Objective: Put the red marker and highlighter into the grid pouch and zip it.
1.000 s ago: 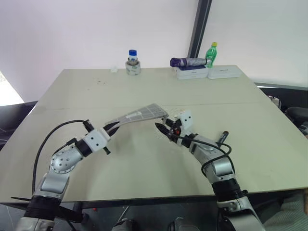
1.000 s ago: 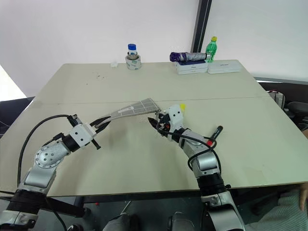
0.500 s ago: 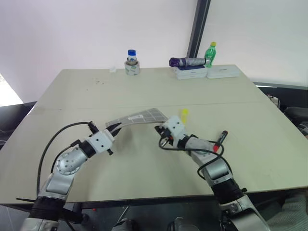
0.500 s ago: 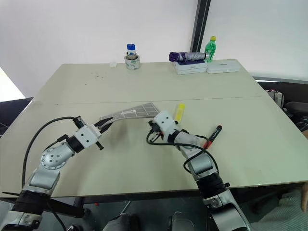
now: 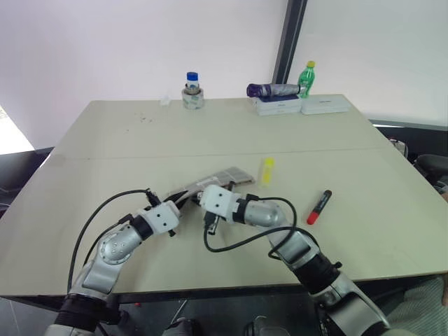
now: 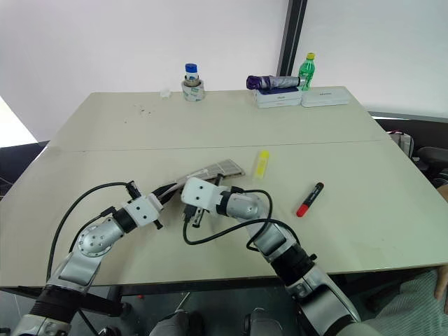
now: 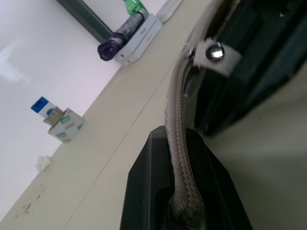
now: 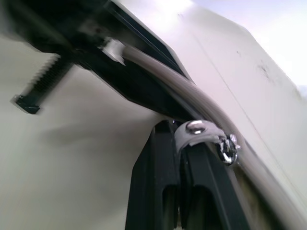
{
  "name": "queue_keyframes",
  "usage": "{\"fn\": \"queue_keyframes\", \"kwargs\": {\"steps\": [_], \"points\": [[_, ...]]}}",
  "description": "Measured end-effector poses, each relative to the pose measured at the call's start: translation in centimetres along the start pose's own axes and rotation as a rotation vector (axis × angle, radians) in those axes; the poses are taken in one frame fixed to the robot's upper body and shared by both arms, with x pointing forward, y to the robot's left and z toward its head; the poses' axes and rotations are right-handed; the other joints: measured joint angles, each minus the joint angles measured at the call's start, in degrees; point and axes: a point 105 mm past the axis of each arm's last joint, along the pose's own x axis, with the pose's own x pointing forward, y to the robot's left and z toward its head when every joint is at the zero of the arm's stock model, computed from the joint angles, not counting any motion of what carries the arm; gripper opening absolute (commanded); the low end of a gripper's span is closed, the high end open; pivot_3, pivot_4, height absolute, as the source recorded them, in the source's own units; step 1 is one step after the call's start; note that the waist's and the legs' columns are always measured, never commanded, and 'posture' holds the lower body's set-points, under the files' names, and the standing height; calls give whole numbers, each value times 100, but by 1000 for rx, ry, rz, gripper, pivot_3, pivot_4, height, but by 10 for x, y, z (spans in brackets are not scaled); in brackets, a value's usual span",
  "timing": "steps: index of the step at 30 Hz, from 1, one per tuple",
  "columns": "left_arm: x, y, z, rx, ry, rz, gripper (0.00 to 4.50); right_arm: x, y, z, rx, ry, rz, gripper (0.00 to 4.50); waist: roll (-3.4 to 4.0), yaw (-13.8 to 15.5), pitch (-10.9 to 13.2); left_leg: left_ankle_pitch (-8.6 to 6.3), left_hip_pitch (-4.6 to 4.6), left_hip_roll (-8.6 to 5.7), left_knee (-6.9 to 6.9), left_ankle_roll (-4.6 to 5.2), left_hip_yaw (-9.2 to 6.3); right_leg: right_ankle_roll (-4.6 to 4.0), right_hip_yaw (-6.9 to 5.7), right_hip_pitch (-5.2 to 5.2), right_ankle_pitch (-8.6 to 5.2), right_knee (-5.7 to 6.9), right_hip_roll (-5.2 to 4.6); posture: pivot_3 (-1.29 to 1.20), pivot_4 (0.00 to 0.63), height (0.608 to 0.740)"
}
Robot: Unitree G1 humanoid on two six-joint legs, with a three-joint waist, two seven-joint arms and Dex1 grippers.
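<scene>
Left eye view: grey grid-lined fabric pouch [image 5: 218, 178] mid-counter, left gripper [image 5: 183, 200] clenched on its end, right gripper [image 5: 207, 208] pinching the zipper pull alongside. Stubby yellow highlighter [image 5: 267, 170] and red-capped black marker [image 5: 319, 206] lie outside it — nothing packed yet.

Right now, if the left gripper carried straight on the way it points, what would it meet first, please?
Probably the right gripper, which sits directly ahead of the left gripper on the grid pouch both clamp; depth is hard to judge.
</scene>
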Motion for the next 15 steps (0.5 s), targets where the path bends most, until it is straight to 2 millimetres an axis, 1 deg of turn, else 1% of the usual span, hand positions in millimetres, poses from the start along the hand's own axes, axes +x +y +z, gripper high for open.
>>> {"fn": "queue_keyframes", "kwargs": {"steps": [3,6,12,15], "points": [[5,1,0,-7,7,28,0,4,1,-1,-38,-1,36,16,-3,6,0,0,0,0,1,0,1,0,-1,1,0,0,0,0,150,738],[11,5,3,-9,-2,44,0,9,3,0,-115,-7,70,16,-4,-1,1,1,0,0,1,-1,1,0,-1,1,0,0,1,0,150,738],[10,4,3,-10,3,53,0,11,2,1,-218,-16,97,16,-4,-5,1,6,0,0,1,-10,1,1,-1,0,0,0,1,0,150,738],[7,3,3,9,6,37,0,12,2,3,-230,-23,102,16,-4,-6,1,17,0,0,0,-29,1,0,-1,-1,0,0,0,0,150,738]]}}
